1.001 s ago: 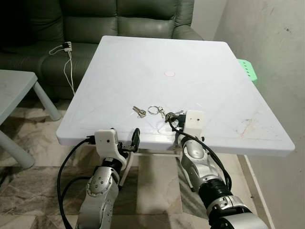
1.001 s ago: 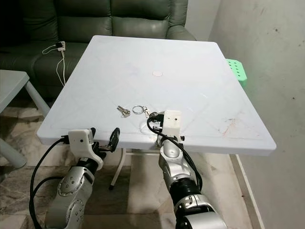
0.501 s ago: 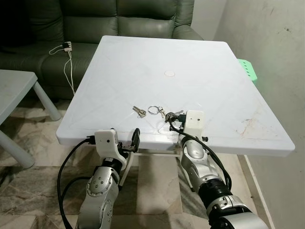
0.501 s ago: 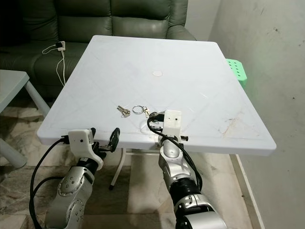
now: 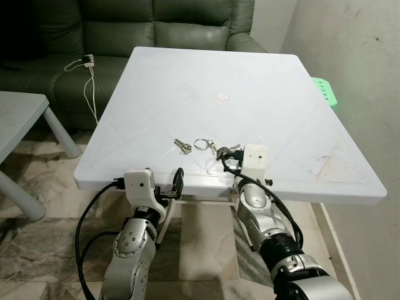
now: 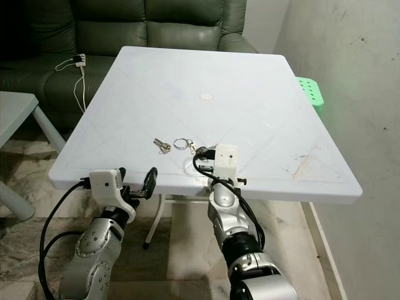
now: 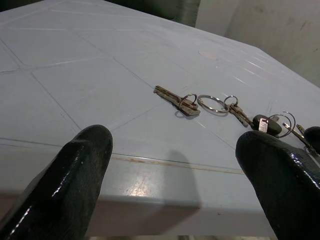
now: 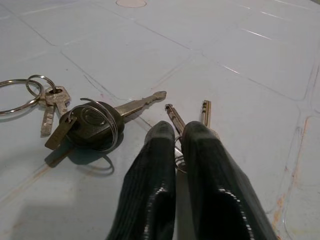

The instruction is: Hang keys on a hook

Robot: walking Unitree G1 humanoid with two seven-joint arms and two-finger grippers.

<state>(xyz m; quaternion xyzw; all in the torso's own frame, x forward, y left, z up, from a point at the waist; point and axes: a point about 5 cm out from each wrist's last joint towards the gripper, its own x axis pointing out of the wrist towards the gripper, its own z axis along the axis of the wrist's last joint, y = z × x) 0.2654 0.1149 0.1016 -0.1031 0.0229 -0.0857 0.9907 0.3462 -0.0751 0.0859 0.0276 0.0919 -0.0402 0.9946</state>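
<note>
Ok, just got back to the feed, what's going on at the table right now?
The robot stands at the near edge of the white table, where several keys lie. Its right hand is down on the tabletop with its fingers pressed together over a small pair of keys, beside the black-headed key on its ring. The left hand waits open at the table's edge, pointed toward the loose keys. Nothing is lifted yet.

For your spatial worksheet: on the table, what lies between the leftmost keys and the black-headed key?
A bare silver ring with small keys attached lies between the leftmost keys and the black-headed key, seen in the left wrist view.
</note>
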